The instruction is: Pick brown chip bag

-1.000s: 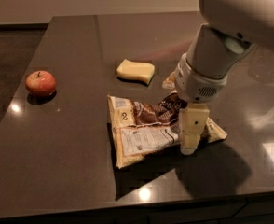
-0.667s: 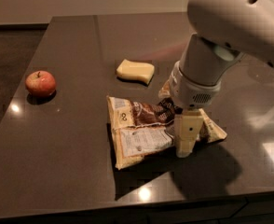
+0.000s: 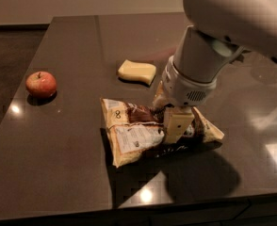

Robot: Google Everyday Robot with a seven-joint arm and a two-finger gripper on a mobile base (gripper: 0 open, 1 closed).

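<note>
The brown chip bag [image 3: 138,133] lies flat and crinkled on the dark table [image 3: 72,173], with tan-yellow edges, a dark brown band and a white label panel facing up. My gripper [image 3: 167,113] is down on the middle of the bag, hanging from the big white arm [image 3: 209,55]. It is closing, with the near pale finger [image 3: 177,125] on the front of the brown band and the far finger behind it. The bag's middle right part is hidden by the gripper.
A pale yellow sponge block [image 3: 136,72] lies just behind the bag. A red apple [image 3: 41,84] sits at the left of the table. The table's front edge [image 3: 129,211] runs close below the bag, and its left edge drops to a dark floor.
The arm and gripper have shifted a little to the left and lower over the bag. The bag has shifted slightly to the left; the sponge and apple have not moved.
</note>
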